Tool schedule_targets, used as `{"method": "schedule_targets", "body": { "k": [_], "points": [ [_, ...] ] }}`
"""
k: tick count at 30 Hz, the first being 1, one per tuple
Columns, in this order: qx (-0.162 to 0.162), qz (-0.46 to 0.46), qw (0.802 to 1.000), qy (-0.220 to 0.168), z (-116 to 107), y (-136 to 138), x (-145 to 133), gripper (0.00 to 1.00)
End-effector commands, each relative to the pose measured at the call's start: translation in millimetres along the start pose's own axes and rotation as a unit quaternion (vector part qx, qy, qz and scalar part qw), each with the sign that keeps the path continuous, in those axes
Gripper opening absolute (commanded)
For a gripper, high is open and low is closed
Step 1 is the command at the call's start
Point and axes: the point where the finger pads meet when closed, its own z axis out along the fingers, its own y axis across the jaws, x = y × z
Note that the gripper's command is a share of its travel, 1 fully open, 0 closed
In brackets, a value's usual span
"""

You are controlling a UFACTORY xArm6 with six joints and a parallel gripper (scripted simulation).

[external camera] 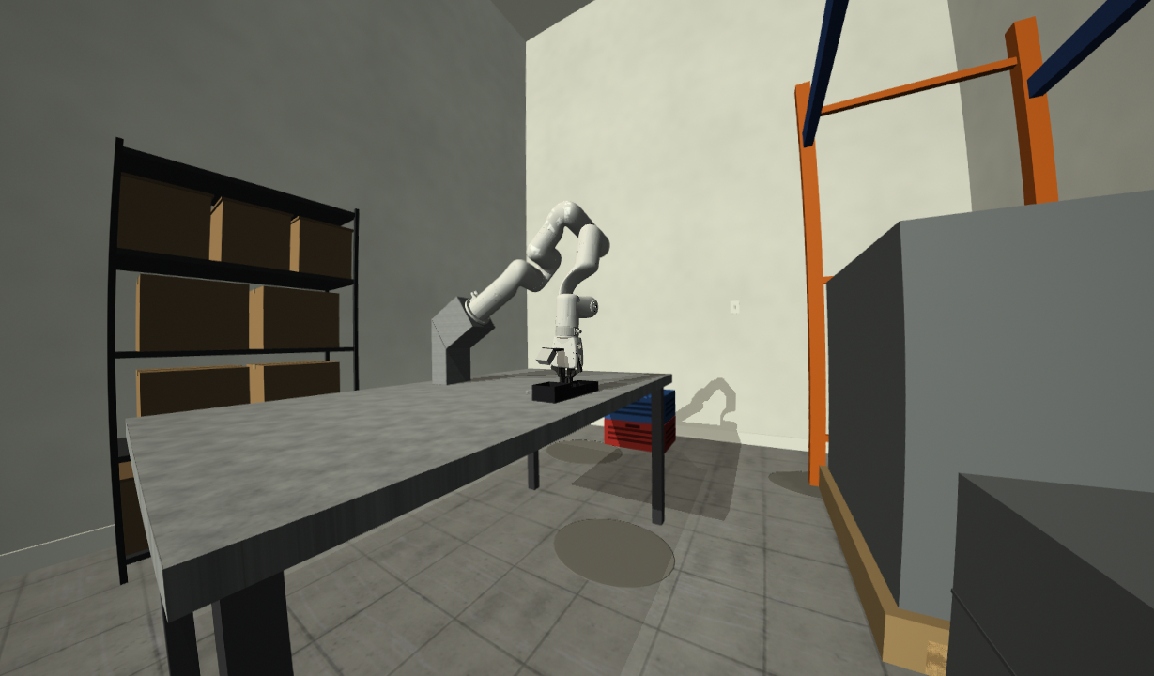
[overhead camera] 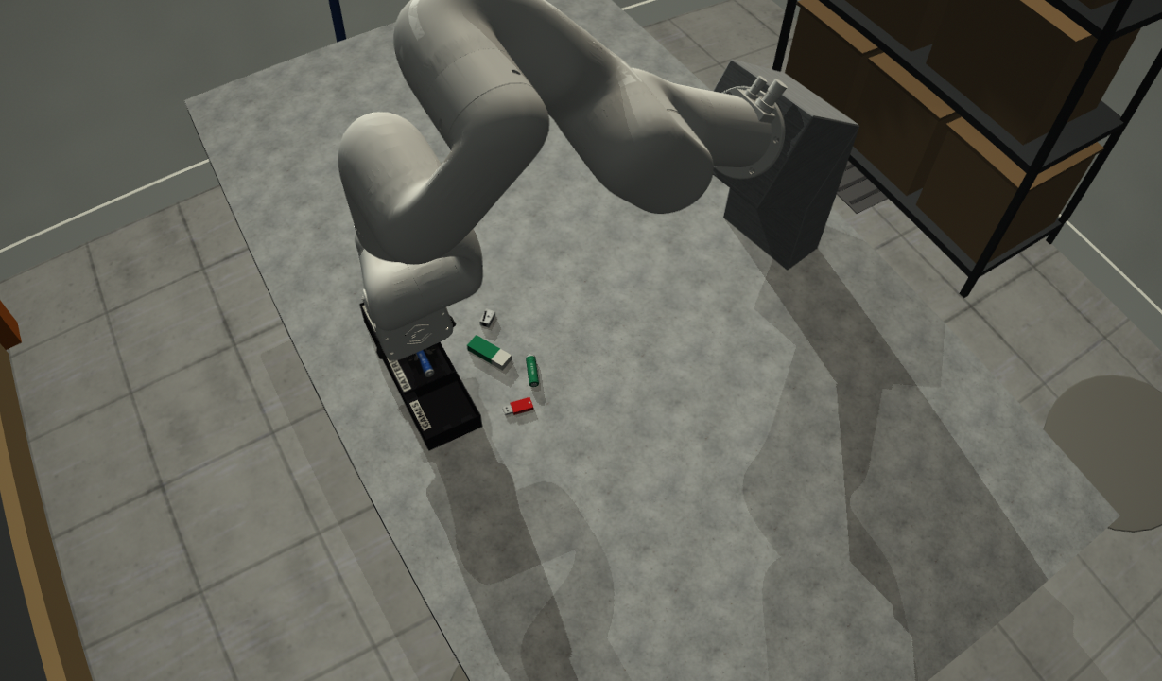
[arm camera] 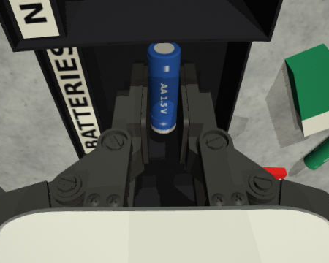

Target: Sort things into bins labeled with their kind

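Observation:
My gripper (arm camera: 163, 85) (external camera: 568, 375) is shut on a blue AA battery (arm camera: 164, 98) (overhead camera: 426, 365), with its fingers down in the BATTERIES bin (arm camera: 74, 98) (overhead camera: 400, 375). I cannot tell whether the battery touches the bin floor. The GAMES bin (overhead camera: 455, 435) adjoins it; another bin, its label beginning with N (arm camera: 36, 18), is on the other side, mostly hidden in the top view. On the table lie a green-and-white eraser (overhead camera: 489, 350) (arm camera: 316, 84), a green battery (overhead camera: 531, 371) (arm camera: 322, 153), a red USB stick (overhead camera: 522, 406) (arm camera: 275, 172) and a small metal sharpener (overhead camera: 487, 318).
The joined black bins (external camera: 555, 393) stand near one long edge of the grey table (overhead camera: 652, 474) (external camera: 336, 453). The loose things lie on the robot-base side of the bins. The bin walls rise close around the fingers. A shelf with boxes (overhead camera: 982, 169) stands beyond the base.

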Motion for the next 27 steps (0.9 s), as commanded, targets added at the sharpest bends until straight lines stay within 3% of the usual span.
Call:
{"method": "schedule_targets", "body": {
  "k": [1, 22, 23, 27],
  "points": [
    [0.025, -0.006, 1.000, 0.001, -0.2, -0.5, 0.1, 0.00],
    [0.025, -0.006, 1.000, 0.001, -0.2, -0.5, 0.1, 0.00],
    [0.025, -0.006, 1.000, 0.001, -0.2, -0.5, 0.1, 0.28],
    [0.025, -0.006, 1.000, 0.001, -0.2, -0.5, 0.1, 0.28]
  ]
}}
